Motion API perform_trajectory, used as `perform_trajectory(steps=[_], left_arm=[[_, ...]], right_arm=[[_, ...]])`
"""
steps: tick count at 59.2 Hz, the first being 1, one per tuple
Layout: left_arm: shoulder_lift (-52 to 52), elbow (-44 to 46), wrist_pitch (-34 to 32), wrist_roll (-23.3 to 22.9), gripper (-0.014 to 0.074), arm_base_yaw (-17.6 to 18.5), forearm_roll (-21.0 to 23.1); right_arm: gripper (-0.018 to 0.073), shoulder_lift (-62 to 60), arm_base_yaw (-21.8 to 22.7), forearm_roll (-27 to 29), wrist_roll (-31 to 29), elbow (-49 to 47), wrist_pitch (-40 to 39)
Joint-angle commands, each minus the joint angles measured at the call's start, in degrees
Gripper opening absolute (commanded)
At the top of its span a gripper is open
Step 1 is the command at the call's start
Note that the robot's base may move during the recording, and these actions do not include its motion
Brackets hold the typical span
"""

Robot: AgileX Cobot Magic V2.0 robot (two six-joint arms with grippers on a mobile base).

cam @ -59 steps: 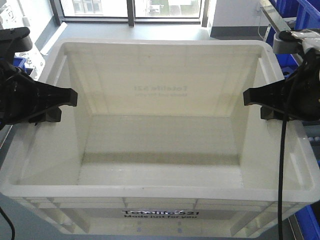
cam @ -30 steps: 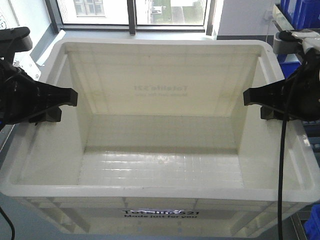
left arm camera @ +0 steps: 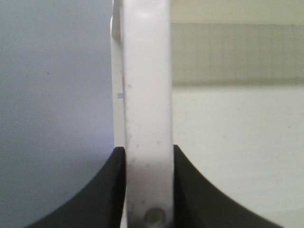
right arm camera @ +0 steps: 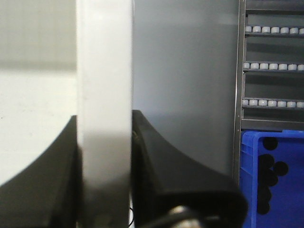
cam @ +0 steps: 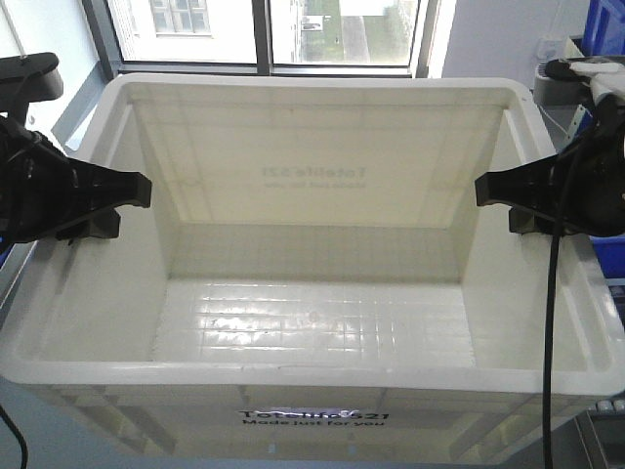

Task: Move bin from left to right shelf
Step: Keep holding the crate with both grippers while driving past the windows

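Carrying looks to be the step in hand. The left gripper (cam: 132,207) is clamped on the left rim of the bin (cam: 312,90). Its wrist view shows the two black fingers pressed against the white wall, one outside and one inside, with no gap. The bin hangs between the arms in front of the robot, empty, its long side facing a window (cam: 293,29). I cannot tell what lies under it, and no shelf shows beneath. The right gripper (cam: 498,207) pinches the right rim the same way, closed tight on the wall from both sides. Past it, the right wrist view shows a grey rack (right arm camera: 270,66) with rows of rollers and a blue bin (right arm camera: 270,180) low at the edge.

The next move, as I judge it, calls for both arms to travel together toward the right shelf. They should hold the bin level and keep both pinches firm, because a lag on either side would twist the rim out of the fingers. Only once the bin is seated should the fingers part.

Count: one white bin, two grippers with two fingers each, three roller rows, and one blue bin plainly seen. Other blue shapes at the right of the front view are too cropped to count.
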State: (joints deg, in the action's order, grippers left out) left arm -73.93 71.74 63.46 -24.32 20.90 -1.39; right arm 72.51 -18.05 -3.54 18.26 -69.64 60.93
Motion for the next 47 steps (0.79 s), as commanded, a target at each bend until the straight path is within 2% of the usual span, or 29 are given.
perform_trajectory(steps=[1, 47], left_arm=[[2.47, 2.01, -3.04, 1.07, -0.0006, -0.13, -3.16], [2.47, 2.01, -3.04, 1.07, -0.0006, -0.13, -3.16]], right_arm=[[0.0000, -2.20, 0.85, -3.47, 0.25, -2.23, -5.63], [0.0000, -2.20, 0.85, -3.47, 0.25, -2.23, -5.63]])
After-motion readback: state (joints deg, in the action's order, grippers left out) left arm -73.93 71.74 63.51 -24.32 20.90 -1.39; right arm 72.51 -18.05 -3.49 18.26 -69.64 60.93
